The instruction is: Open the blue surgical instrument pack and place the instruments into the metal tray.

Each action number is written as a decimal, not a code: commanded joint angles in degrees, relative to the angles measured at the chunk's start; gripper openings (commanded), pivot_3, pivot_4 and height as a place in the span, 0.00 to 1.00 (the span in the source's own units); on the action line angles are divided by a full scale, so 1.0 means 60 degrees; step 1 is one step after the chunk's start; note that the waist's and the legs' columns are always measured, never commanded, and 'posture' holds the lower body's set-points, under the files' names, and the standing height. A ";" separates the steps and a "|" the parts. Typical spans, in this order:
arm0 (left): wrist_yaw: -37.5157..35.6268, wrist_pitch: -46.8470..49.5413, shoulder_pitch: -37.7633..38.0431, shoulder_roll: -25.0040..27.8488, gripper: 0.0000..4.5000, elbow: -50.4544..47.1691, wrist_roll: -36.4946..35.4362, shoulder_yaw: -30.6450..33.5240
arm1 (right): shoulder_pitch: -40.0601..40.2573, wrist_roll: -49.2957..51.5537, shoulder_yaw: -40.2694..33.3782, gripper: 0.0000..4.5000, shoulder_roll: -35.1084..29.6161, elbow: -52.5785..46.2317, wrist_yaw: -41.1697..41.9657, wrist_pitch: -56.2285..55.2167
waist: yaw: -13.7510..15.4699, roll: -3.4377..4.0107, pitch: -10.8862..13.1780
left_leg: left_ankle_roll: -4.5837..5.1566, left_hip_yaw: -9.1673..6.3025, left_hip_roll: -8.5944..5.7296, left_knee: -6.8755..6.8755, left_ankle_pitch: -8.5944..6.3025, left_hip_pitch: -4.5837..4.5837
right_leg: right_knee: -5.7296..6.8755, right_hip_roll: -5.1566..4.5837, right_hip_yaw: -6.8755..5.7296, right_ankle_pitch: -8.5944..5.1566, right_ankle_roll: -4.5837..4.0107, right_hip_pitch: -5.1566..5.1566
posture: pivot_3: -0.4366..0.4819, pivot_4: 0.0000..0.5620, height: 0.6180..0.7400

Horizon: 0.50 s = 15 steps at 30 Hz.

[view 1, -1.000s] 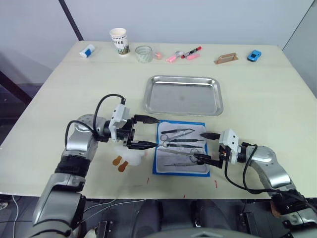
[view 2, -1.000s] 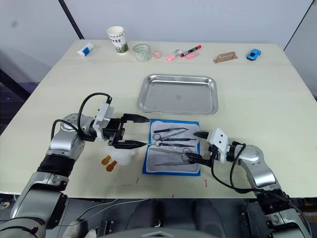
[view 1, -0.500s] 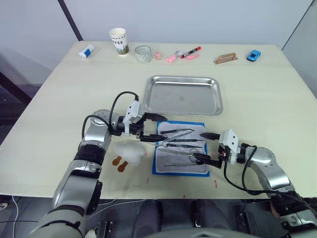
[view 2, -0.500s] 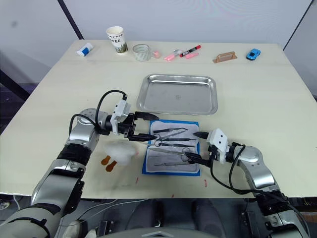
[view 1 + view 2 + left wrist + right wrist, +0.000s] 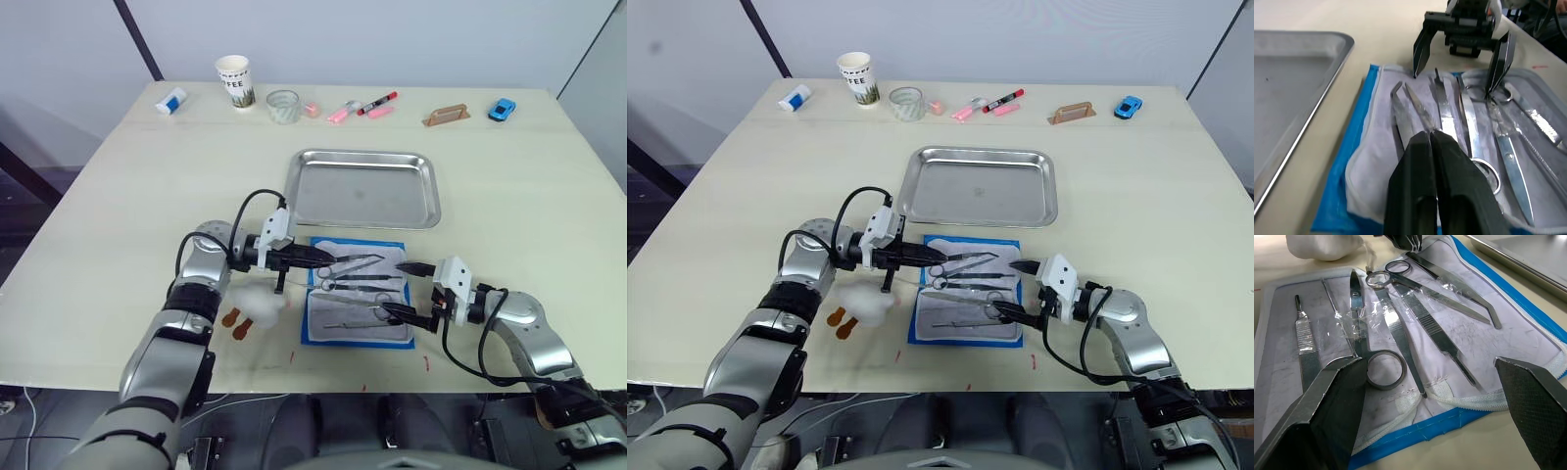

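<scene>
Closed: our left gripper (image 5: 1431,138) has its two fingers pressed together, tips over the near end of the bent forceps (image 5: 1400,117), at the left edge of the blue surgical instrument pack (image 5: 357,290); we cannot tell whether anything is pinched. Open: our right gripper (image 5: 408,289) has its jaws spread wide at the pack's right edge, one finger by a scissor ring.

Pack: lies open and flat on the table (image 5: 509,206), pale lining up, blue border showing, just in front of the metal tray (image 5: 362,187). The instruments (image 5: 1400,318) lie side by side on the lining: scissors with ring handles, forceps, tweezers, a slim scalpel-like handle.

Tray: nothing in it, near the pack but apart.

Other items: a white wad (image 5: 257,303) beside the pack's left side; along the far table edge a paper cup (image 5: 235,80), a glass (image 5: 283,106), marker pens (image 5: 364,106), and a blue toy car (image 5: 503,108).
</scene>
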 commanded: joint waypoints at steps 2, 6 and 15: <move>0.0088 -0.0374 -0.0300 -0.0076 0.08 0.0240 0.0278 0.0097 | 0.0193 -0.0395 0.0277 1.00 0.0024 0.0287 -0.0170 0.0149 | -0.0003 0.0000 0.0000 | 0.0000 -0.0001 0.0000 0.0000 0.0000 0.0000 | 0.0000 0.0000 0.0000 0.0000 0.0000 0.0000 | 0.48 0.27 0.82; 0.0307 -0.0432 -0.0436 -0.0281 0.08 0.0506 0.0391 0.0201 | 0.0174 -0.0401 0.0283 1.00 0.0054 0.0324 -0.0181 0.0137 | -0.0003 0.0000 0.0000 | 0.0000 -0.0001 0.0000 0.0000 0.0000 0.0000 | 0.0000 0.0000 0.0000 0.0000 0.0000 0.0000 | 0.48 0.27 0.82; 0.0203 -0.0172 -0.0488 -0.0494 0.08 0.0564 0.0170 0.0617 | 0.0235 -0.0413 0.0313 1.00 0.0074 0.0291 -0.0207 0.0111 | -0.0014 0.0000 0.0000 | 0.0000 -0.0001 0.0000 0.0000 0.0000 0.0000 | 0.0001 0.0001 0.0000 0.0000 0.0000 -0.0001 | 0.48 0.27 0.82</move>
